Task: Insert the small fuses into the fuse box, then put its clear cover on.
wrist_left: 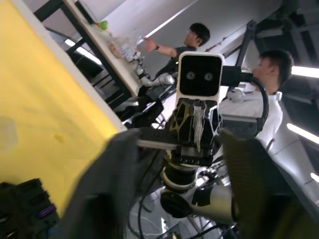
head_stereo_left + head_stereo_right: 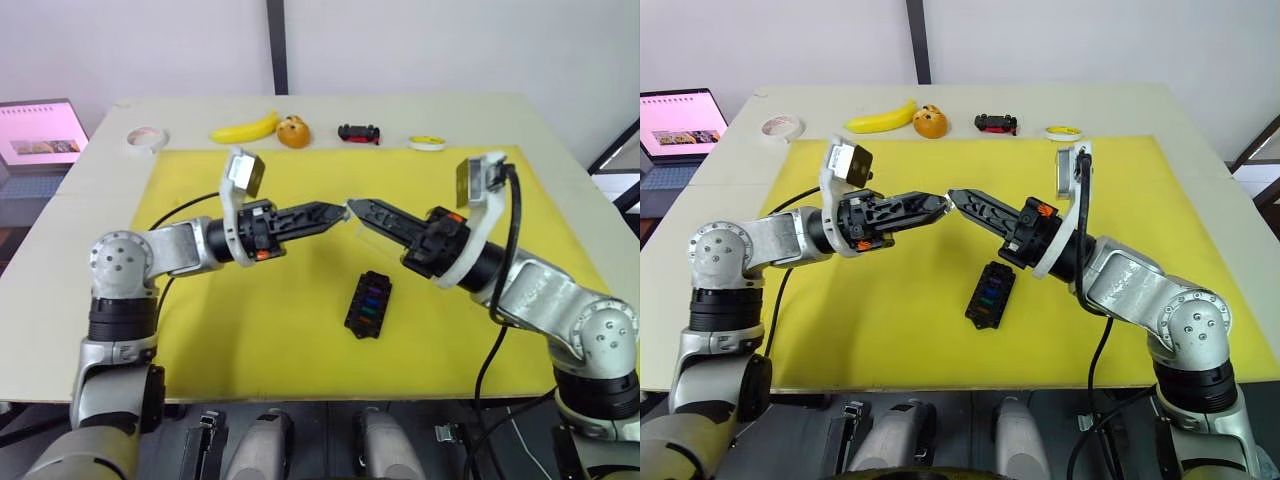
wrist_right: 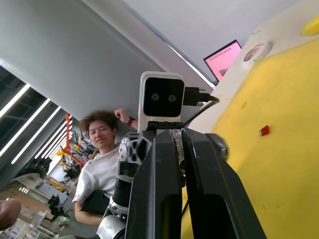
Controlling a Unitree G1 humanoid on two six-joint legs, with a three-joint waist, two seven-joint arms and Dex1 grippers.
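My left jaws (image 2: 335,211) and right jaws (image 2: 357,208) meet tip to tip over yellow mat (image 2: 250,330), only the right clenched on small whitish fuse, barely discernible. Fuse box (image 2: 369,305) below.

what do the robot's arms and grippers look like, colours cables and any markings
Both arms are silver-grey metal with round shoulder and elbow joints and black forearm sections. Each ends in a gripper with two long black tapered fingers: left gripper, right gripper. A white bracket on each wrist carries a small camera box. Black cables loop along both arms, and small orange marks sit near each wrist.
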